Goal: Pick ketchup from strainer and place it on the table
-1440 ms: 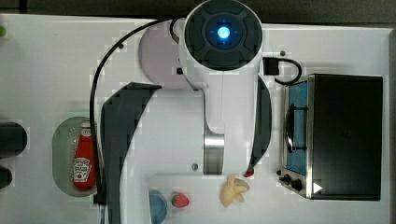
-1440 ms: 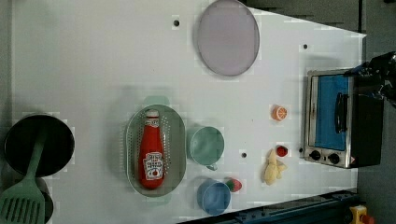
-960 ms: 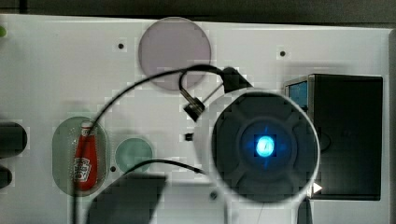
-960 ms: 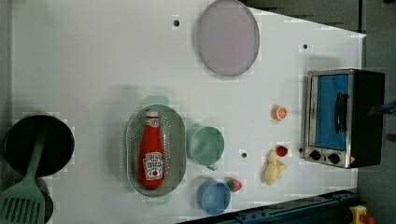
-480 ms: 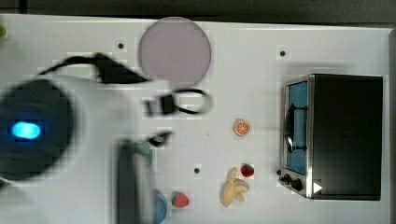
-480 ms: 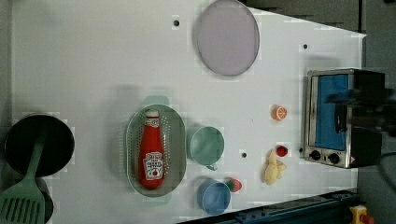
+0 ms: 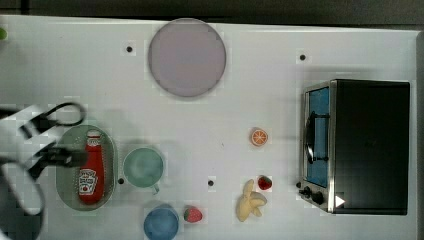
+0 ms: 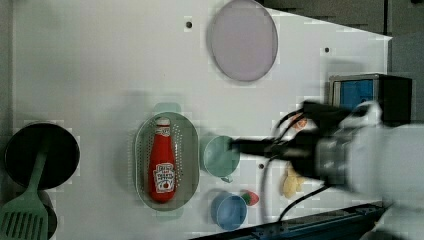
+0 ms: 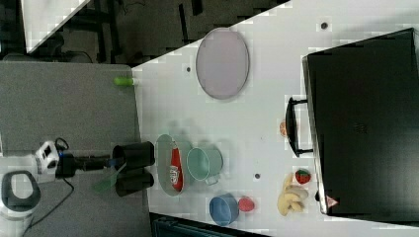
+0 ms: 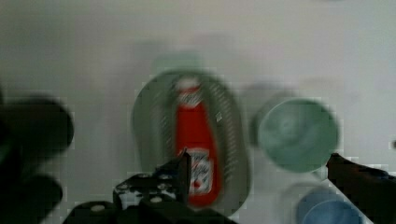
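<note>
top: ketchup lies in strainer, cap toward plate. Gripper at the top view's left edge, over the strainer rim, beside the bottle. Green cup just right of the strainer.
left: ketchup flat in strainer; arm reaches in from the left view's right, dark fingers over green cup.
right: ketchup in strainer on table.
wrist: fingers wide apart, nothing between them; ketchup below, untouched.
</note>
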Controlling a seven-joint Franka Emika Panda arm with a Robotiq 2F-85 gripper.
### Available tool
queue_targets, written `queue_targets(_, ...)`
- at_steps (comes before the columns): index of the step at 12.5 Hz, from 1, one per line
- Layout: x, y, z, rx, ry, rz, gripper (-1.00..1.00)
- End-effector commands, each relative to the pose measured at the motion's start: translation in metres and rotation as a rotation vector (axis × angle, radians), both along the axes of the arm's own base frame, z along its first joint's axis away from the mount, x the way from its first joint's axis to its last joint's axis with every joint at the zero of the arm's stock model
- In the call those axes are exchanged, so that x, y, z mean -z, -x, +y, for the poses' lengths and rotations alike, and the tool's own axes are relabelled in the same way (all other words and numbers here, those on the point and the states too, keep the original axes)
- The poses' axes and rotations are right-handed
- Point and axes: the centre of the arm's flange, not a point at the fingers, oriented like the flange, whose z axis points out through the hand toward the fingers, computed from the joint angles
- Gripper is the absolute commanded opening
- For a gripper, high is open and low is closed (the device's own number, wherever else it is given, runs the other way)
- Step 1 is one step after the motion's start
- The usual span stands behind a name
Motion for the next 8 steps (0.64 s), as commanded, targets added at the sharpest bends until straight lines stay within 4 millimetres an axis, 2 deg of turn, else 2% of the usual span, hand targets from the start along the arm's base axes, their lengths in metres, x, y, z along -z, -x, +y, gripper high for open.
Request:
queue_targets(1, 0.021, 0.014, 0.023, -0.059, -0.003, 0.015, 1.00)
queue_targets(4, 0.083, 0.028, 0.043, -0.023, -0.004, 0.038, 1.00)
queue_targets(8, 0.163, 0.044, 0.053, -0.017, -0.017, 0.016, 1.00)
